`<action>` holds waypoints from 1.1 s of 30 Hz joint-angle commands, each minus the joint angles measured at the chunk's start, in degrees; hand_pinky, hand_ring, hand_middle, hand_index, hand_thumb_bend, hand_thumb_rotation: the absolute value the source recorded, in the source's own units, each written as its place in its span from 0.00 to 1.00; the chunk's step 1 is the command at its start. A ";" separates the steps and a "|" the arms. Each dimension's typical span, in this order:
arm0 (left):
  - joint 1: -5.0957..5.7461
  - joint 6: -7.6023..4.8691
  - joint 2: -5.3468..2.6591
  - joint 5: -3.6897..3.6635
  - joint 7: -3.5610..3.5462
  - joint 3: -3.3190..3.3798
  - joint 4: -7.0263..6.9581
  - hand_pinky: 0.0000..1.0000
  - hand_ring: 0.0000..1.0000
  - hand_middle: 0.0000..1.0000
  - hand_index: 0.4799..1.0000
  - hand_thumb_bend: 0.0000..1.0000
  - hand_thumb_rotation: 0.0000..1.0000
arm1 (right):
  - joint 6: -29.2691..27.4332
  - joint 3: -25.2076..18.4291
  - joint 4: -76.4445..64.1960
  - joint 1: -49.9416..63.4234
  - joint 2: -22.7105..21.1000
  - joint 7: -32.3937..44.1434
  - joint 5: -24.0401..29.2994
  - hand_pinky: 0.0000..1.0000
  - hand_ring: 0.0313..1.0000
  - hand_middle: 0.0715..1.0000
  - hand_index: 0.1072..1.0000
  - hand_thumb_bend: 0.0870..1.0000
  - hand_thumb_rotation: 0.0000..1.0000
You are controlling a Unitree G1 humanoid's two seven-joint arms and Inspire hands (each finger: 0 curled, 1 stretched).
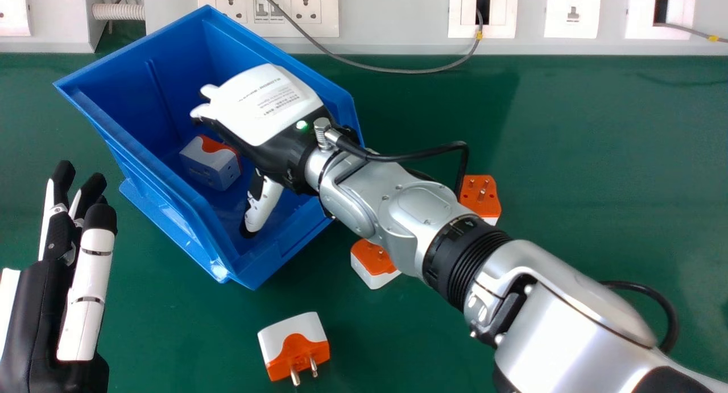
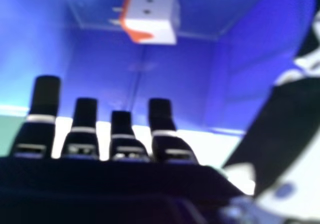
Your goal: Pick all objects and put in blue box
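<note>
My right hand (image 1: 259, 106) is in the blue box (image 1: 187, 211), fingers extended, thumb standing apart, nothing held; one white-and-orange adapter (image 1: 209, 164) lies on the box floor below it, not touched. On the bench (image 1: 597, 154), a second adapter (image 1: 480, 194) and a third adapter (image 1: 373, 259) lie beside my right wrist, and a fourth adapter (image 1: 293, 347) lies nearer me than that hand.

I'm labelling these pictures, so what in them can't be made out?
- Head view: part of the far adapter and part of the one nearer the box, hidden by the right arm.
- Head view: box floor under the right hand, hidden by it.
- Head view: left hand's base, cut off by the bottom edge.
</note>
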 commanded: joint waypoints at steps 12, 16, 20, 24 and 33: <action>-1.31 -0.26 0.31 -0.04 0.30 0.28 -0.30 0.97 0.98 0.97 1.00 0.45 0.83 | -1.70 0.02 -9.48 1.27 -4.38 -4.90 -1.88 0.76 0.89 0.95 0.84 0.88 0.24; -1.80 0.08 0.67 -0.45 0.06 0.58 -0.18 0.97 0.98 0.97 1.00 0.45 0.83 | -1.92 -0.34 -13.75 3.22 -6.51 -5.83 -2.40 0.77 0.90 0.95 0.84 0.89 0.22; -1.96 0.39 1.13 -1.18 -0.49 0.83 -0.50 0.98 0.98 0.97 1.00 0.45 0.83 | -2.44 -0.77 -21.25 6.54 -10.38 -6.22 -3.23 0.78 0.90 0.95 0.84 0.91 0.19; -2.17 0.60 1.61 -1.75 -1.07 1.19 -0.40 0.99 0.99 0.97 1.00 0.45 0.83 | -2.09 -1.75 -31.36 10.91 -14.66 -3.80 -3.89 0.78 0.91 0.96 0.84 0.90 0.14; -3.04 0.89 2.34 -2.17 -2.07 1.73 0.28 1.00 0.99 0.97 1.00 0.46 0.84 | 2.03 -5.05 -51.49 20.26 -20.45 3.37 -6.55 0.81 0.93 0.96 0.84 0.91 0.23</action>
